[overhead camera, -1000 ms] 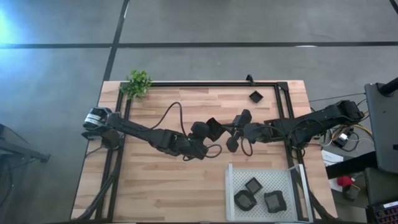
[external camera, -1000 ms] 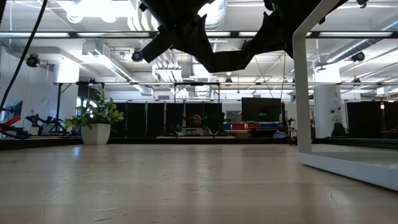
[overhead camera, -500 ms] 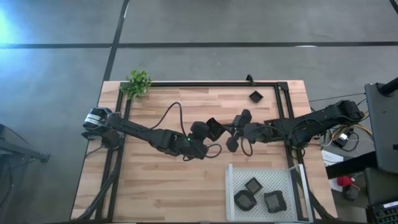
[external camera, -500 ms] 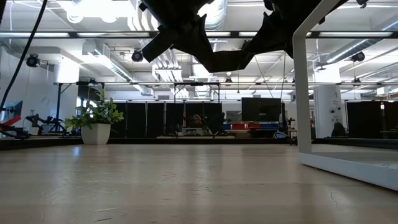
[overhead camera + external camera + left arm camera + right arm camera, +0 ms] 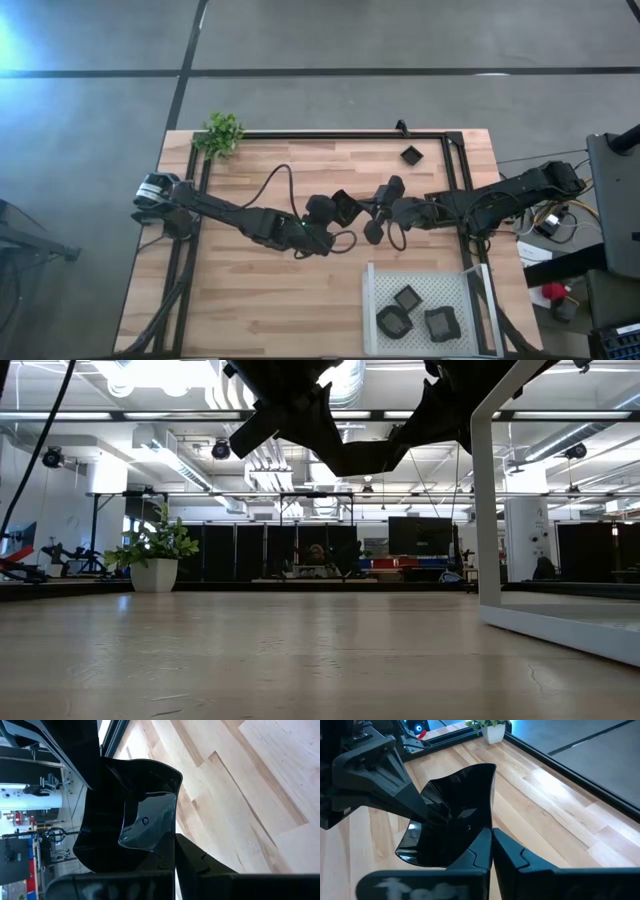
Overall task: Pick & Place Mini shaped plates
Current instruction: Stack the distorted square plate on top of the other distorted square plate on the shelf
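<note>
Both arms reach inward over mid-tabletop (image 5: 260,290) and meet above the wood: the left tool (image 5: 335,208) and right tool (image 5: 368,212) are each clamped shut on opposite edges of one black plate (image 5: 343,207), held tilted in the air between them. In the right wrist view the plate (image 5: 451,817) sits pinched by that arm's fingers (image 5: 481,851), with the left tool (image 5: 380,780) gripping its far rim. Three more plates (image 5: 407,298) lie in the white tray (image 5: 372,310); another plate (image 5: 411,154) rests near the tabletop's far edge.

Small green plant (image 5: 222,132) at table corner, white perforated tray (image 5: 372,300) near front edge
</note>
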### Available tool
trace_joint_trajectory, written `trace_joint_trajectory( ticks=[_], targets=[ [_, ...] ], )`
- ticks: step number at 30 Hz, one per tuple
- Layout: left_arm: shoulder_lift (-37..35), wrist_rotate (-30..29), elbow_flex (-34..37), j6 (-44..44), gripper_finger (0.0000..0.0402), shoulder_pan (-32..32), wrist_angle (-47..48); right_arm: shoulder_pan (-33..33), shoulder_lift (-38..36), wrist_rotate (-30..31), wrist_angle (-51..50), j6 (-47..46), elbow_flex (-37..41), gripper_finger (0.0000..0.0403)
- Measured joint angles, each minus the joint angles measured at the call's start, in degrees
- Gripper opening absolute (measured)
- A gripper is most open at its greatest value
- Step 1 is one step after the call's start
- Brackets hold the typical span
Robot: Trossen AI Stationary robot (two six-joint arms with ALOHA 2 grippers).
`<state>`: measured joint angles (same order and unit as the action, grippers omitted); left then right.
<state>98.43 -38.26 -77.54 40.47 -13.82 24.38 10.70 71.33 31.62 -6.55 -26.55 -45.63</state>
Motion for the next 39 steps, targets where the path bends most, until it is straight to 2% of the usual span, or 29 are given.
trace_joint_trajectory(
  ticks=[12, 20, 30, 39],
  targets=[
    [0.00, 0.13, 0.00, -0.98, 0.0000, -0.07, -0.39, 0.00, -0.01, -0.02, 0.05, 0.00, 0.00, 0.0008],
    [0.00, 0.52, 0.00, -4.80, 0.0002, -0.04, -0.48, 0.00, -0.02, -0.10, 0.05, 0.00, 0.00, 0.0008],
    [0.00, 1.57, 0.00, -5.08, 0.0069, -0.04, -0.61, 0.00, -0.02, -0.18, 0.03, 0.00, 0.00, 0.0008],
    [-0.11, 1.51, -1.44, -6.34, 0.0073, -2.58, -0.62, -0.22, -0.02, 1.53, -0.71, -2.17, 0.02, 0.0008]
  ],
)
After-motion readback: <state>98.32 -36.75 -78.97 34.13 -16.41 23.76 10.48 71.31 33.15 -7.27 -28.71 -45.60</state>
